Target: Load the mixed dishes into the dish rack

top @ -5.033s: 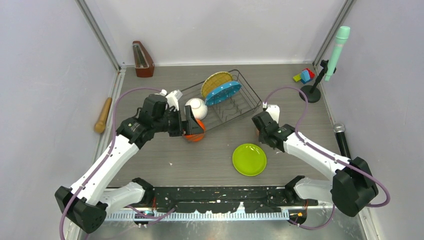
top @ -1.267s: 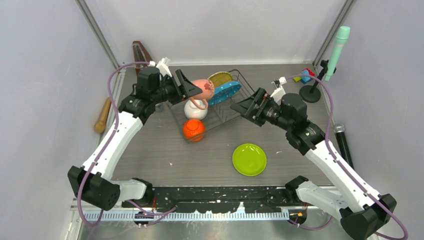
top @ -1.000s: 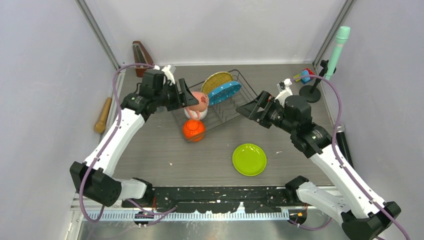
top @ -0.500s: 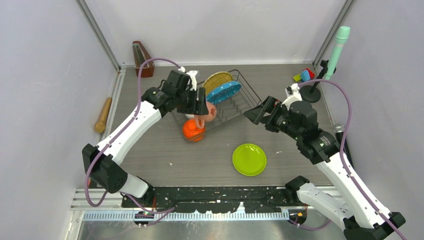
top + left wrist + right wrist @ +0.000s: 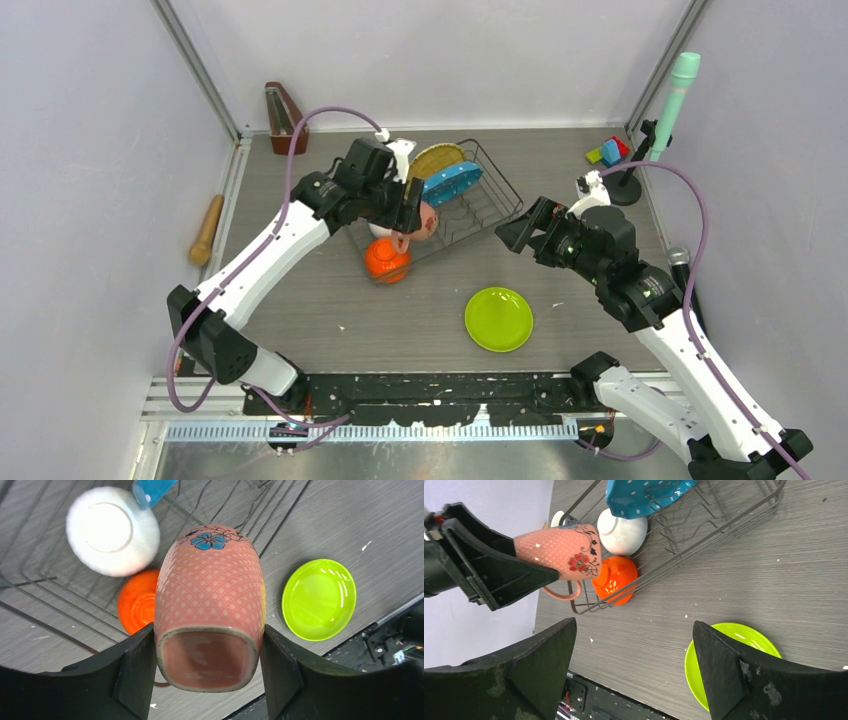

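Left gripper [image 5: 207, 630] is gripping the patterned salmon-pink ceramic mug [image 5: 210, 590] above the half-loaded dark wire dish rack [image 5: 480, 205]; right gripper [image 5: 634, 625] is gaping empty; the round lime green plate [image 5: 499, 319] is waiting.

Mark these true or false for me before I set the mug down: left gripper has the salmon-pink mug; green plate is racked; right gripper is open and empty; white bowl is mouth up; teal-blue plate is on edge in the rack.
1. The left gripper holds the salmon-pink mug. True.
2. The lime green plate is in the dish rack. False: it lies flat on the table, apart from the rack.
3. The right gripper is open and empty. True.
4. The white bowl sits mouth up. False: it is bottom up, with its foot ring showing.
5. The teal-blue plate stands on edge in the rack. True.
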Robot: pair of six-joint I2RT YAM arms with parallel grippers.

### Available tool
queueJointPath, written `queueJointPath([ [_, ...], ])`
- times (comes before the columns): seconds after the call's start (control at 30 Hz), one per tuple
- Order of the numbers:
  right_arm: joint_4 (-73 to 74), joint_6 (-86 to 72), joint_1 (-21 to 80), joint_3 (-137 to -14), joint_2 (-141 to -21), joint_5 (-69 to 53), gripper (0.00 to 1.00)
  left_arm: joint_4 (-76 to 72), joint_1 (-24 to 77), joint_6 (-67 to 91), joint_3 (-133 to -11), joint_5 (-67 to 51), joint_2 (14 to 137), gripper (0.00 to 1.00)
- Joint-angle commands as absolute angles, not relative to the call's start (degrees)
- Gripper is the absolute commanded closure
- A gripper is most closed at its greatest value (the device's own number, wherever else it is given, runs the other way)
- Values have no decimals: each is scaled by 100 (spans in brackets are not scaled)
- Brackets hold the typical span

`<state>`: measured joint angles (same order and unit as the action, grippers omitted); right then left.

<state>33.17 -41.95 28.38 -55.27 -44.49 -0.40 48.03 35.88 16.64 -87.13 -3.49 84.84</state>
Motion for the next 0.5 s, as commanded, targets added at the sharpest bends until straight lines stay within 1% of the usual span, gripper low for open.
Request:
queueJointPath([
  [0.0,3411,-3926,2821,-5657,-4334,279,8,4523,3612,1236,-8977,338,8190,100],
  [0.07,3414,-3921,2821,-5655,-4321,295,8,4461,3618,1701,-8887,689,8105,100],
  [0.2,3410,-3972,2821,-5635,-4363,280,8,4151,3613,2767,-8655,549,8008,100],
  [0.33,3334,-4057,2821,-5619,-4431,189,8,4173,3649,4486,-8610,708,8136,100],
  [0.4,3296,-4100,2821,-5602,-4432,171,8,4694,3743,5522,-8855,1241,8356,100],
  [0.47,3274,-4139,2821,-5580,-4420,163,8,5659,3854,6355,-9319,1799,8743,100],
])
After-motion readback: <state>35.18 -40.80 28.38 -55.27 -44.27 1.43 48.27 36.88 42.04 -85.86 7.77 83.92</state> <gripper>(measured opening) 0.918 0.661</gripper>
